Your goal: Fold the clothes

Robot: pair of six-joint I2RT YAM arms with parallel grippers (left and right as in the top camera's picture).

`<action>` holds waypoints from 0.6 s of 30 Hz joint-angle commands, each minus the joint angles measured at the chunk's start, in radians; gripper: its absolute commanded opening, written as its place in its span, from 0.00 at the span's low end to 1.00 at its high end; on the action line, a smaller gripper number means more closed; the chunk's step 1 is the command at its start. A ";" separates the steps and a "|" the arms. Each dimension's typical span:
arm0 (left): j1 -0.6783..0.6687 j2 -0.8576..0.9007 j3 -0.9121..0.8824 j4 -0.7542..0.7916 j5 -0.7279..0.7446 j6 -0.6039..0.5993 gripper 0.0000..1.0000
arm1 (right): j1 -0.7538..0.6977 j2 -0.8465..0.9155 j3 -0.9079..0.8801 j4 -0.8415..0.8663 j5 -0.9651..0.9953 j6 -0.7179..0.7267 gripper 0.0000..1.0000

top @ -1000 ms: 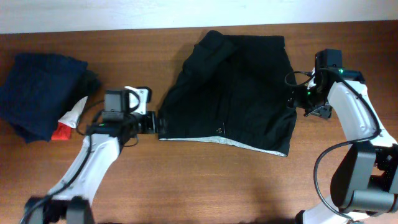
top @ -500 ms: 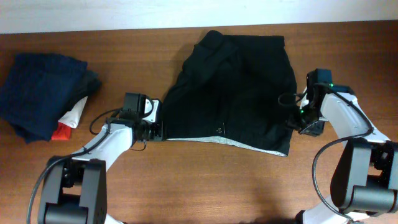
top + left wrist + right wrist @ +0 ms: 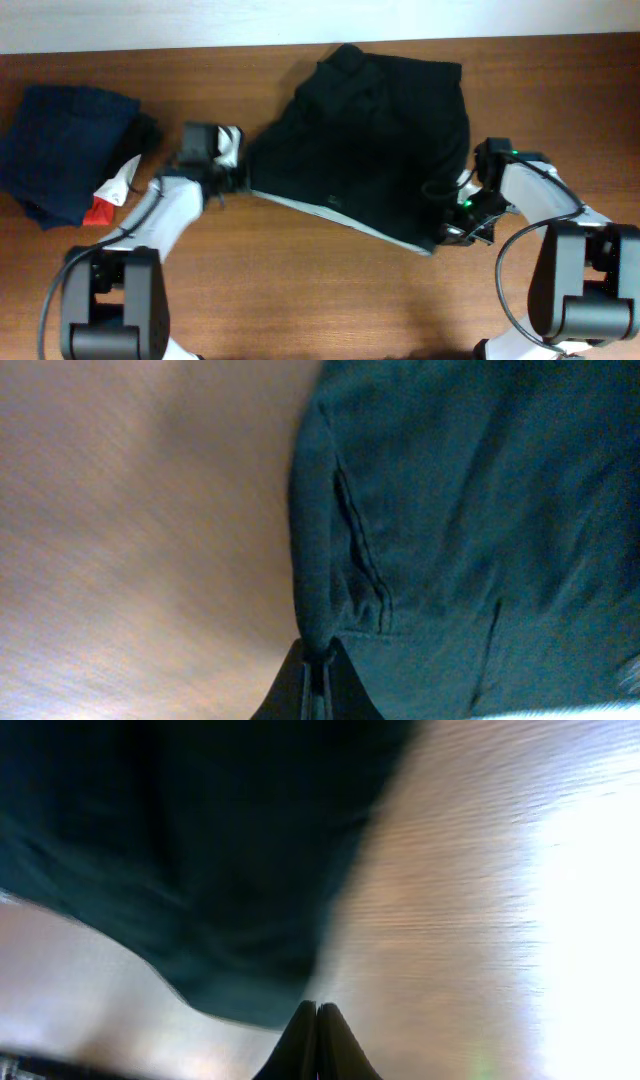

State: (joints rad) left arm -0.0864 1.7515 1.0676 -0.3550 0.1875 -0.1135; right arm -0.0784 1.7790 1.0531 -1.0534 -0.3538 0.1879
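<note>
Both grippers are closed at the near corners of the black garment. The left gripper pinches a seamed fold of cloth at the garment's left corner; its wrist view shows the fingertips pressed together with fabric caught between them. The right gripper sits at the right corner, fingers together, and seems to press against the cloth's edge there without gripping it.

The garment lies spread across the middle of the tabletop. Its far edge is close to the back of the tabletop, and its pale-trimmed near edge slants between the two grippers. Well off to the left are a pile of navy clothes and a small white-and-red piece, apart from the garment.

I judge this to be a turning of the garment on the table before folding, with the left corner taken and nothing yet laid over. The next move calls for turning the garment further clockwise on the table, level and at an even pace, so the cloth turns without twisting.

The right wrist view is badly blurred, so that contact is not certain. Neither wrist view shows the whole garment, and what sort of garment it is stays unclear.
</note>
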 commanded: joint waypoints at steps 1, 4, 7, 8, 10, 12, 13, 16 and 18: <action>0.103 0.002 0.198 0.002 -0.057 0.005 0.00 | 0.108 -0.021 -0.004 -0.025 -0.095 0.056 0.04; 0.146 0.002 0.311 0.002 -0.054 0.006 0.01 | 0.185 -0.023 -0.004 -0.015 -0.097 0.120 0.04; 0.154 0.002 0.366 -0.005 -0.051 0.006 0.99 | 0.240 -0.025 0.000 0.006 -0.093 0.124 0.08; 0.150 0.002 0.369 -0.022 -0.034 0.006 0.99 | 0.248 -0.025 0.007 0.015 -0.076 0.124 0.17; 0.129 0.003 0.369 -0.165 0.035 0.005 0.99 | 0.230 -0.028 0.068 0.018 -0.007 0.096 0.32; 0.111 0.003 0.369 -0.288 0.034 0.005 0.99 | 0.203 -0.028 0.133 0.021 0.023 0.064 0.56; 0.098 0.003 0.369 -0.367 0.034 0.005 0.99 | 0.182 -0.028 0.175 0.038 0.032 0.045 0.88; 0.043 0.003 0.366 -0.530 0.034 0.005 0.99 | 0.124 -0.028 0.280 0.164 0.048 0.026 1.00; -0.004 0.003 0.353 -0.573 0.034 0.005 0.99 | 0.097 -0.028 0.301 0.296 0.060 0.026 0.99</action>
State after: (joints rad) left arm -0.0273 1.7523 1.4319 -0.8848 0.1997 -0.1139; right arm 0.0647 1.7779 1.2915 -0.8677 -0.3431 0.2352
